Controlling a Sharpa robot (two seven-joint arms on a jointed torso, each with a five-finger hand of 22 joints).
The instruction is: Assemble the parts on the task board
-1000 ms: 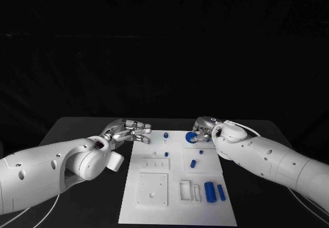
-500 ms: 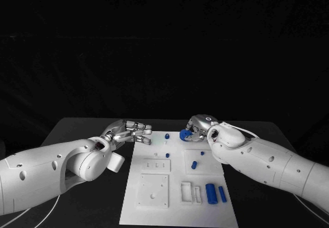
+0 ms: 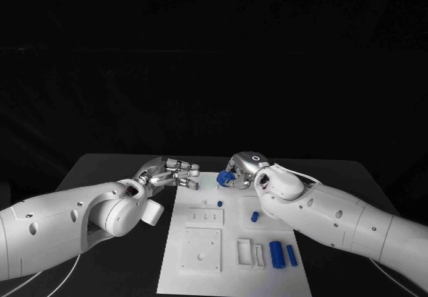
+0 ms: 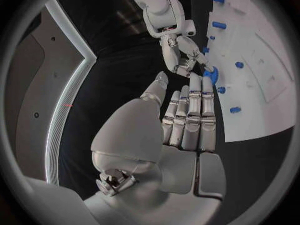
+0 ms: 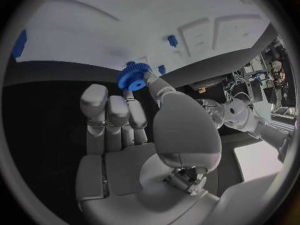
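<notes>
My right hand pinches a blue gear between its thumb and fingers over the far end of the white task board. In the right wrist view the gear hangs close beside a short blue peg standing in the board. Just off the board's far left corner, my left hand holds nothing. Its fingers reach out straight toward the gear. Another small peg and a blue piece sit mid-board.
Two blue cylinders lie at the board's near right, next to white slotted blocks. Square white plates fill the near left. Black table surrounds the board on both sides.
My right hand has carried the gear leftward along the far end of the board, toward the far peg. The left hand has stayed where it was.
</notes>
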